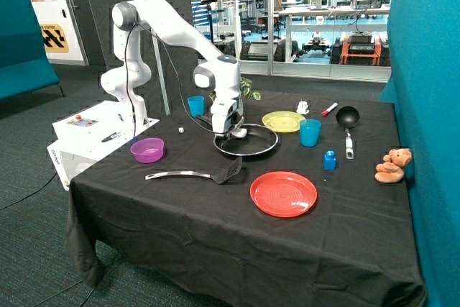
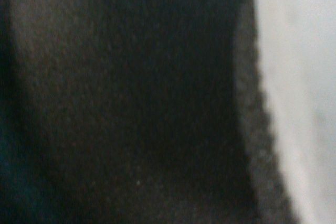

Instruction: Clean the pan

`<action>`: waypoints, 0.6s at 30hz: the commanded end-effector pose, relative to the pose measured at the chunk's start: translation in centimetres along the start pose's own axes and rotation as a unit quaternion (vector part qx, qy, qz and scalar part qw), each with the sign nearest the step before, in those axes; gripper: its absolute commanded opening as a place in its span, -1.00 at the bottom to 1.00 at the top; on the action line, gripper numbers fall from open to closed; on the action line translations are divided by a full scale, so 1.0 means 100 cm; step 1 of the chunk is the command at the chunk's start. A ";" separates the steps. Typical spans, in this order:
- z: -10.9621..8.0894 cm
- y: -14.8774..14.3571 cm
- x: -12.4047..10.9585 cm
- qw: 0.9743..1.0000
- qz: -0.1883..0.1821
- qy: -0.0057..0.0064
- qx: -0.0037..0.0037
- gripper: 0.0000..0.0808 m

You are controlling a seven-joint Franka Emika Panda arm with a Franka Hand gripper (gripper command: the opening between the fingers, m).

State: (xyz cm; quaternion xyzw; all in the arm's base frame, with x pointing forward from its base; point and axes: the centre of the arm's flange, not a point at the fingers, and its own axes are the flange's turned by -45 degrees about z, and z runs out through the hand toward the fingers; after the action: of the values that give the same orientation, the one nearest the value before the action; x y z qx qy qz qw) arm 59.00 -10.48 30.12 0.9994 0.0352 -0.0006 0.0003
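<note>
Pan (image 1: 248, 141): mid-table between purple bowl (image 1: 147, 150) and yellow plate (image 1: 283, 121); gripper (image 1: 231, 133) low over its near-arm rim, something pale at its tip, finger state undeterminable; pan floor lies directly beneath.

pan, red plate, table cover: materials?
Pan: looks like metal, with a shiny bright rim around a dark, matte inside, maybe a non-stick coating. The gripper is low over its rim.
Red plate: probably plastic; uniform glossy red with moulded concentric rings.
Table cover: black fabric; matte, draping in folds over the edge.
</note>
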 end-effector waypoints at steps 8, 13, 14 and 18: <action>0.016 -0.022 -0.007 1.000 -0.021 0.001 0.000 -1.00; 0.017 -0.032 -0.004 1.000 -0.027 0.001 0.000 -1.00; 0.018 -0.035 -0.003 1.000 -0.028 0.001 0.000 -1.00; 0.017 -0.046 0.007 0.999 -0.034 0.001 0.000 -1.00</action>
State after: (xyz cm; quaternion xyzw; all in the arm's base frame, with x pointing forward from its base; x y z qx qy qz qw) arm 58.52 -7.88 28.68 0.9982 0.0590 0.0007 -0.0036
